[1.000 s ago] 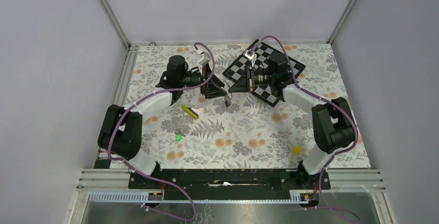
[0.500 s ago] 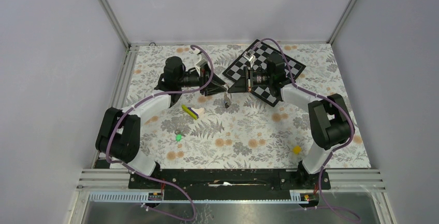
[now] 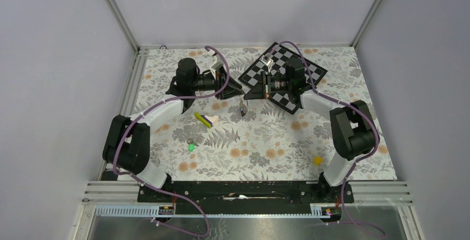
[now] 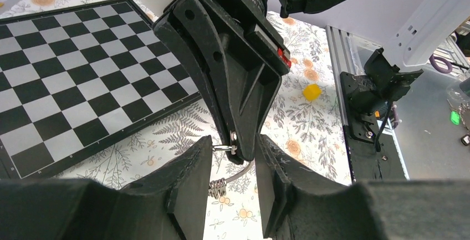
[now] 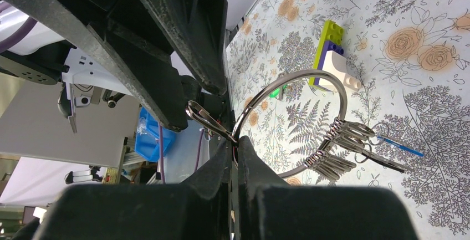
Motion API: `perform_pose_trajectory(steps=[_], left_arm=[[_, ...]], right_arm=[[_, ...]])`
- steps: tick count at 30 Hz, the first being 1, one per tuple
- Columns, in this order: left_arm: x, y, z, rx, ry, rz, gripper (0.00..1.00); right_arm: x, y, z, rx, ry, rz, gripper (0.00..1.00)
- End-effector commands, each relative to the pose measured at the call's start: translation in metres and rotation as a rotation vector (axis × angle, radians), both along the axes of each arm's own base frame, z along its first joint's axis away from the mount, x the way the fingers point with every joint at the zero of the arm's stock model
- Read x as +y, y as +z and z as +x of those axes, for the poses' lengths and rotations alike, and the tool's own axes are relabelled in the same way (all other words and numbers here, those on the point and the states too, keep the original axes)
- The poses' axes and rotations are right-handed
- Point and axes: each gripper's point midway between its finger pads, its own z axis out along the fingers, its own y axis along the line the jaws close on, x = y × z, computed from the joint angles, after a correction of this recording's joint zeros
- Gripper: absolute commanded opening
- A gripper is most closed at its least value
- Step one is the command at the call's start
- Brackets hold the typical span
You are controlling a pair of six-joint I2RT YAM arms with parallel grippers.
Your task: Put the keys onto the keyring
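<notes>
- Narrowed left gripper (image 4: 233, 162) from wide to a slim gap astride keyring (image 5: 341, 93).
- Held keyring aloft, clamped in right gripper (image 5: 235, 146), keys (image 5: 354, 140) dangling.
- Found green key (image 3: 191, 147) loose on table (image 3: 266, 140); threading unfinished.

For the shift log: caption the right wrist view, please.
Right fingers pinch the keyring, several keys threaded on it, left fingers alongside.
</notes>
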Motion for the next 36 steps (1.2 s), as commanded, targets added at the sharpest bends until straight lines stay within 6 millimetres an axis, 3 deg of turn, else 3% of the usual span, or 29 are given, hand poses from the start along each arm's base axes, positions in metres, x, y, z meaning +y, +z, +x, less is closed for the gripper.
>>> perform_pose_trajectory(steps=[1,13,19,28,36], left_arm=[[-0.006,0.019,0.008,-0.084,0.001,-0.022,0.37],[-0.006,0.012,0.006,-0.074,-0.001,-0.01,0.25],[-0.006,0.007,0.005,-0.066,0.002,-0.004,0.4],[-0.009,-0.005,0.0,-0.087,0.007,-0.008,0.52],[-0.009,-0.01,0.001,-0.102,0.019,-0.011,0.49]], right_arm=[[0.001,0.007,0.005,-0.039,-0.001,0.017,0.0],[0.001,0.003,0.006,-0.031,0.002,0.013,0.0],[0.002,0.006,0.006,-0.04,0.002,0.017,0.0],[0.002,0.008,0.005,-0.042,0.003,0.02,0.0],[0.001,0.009,0.005,-0.041,0.004,0.024,0.0]])
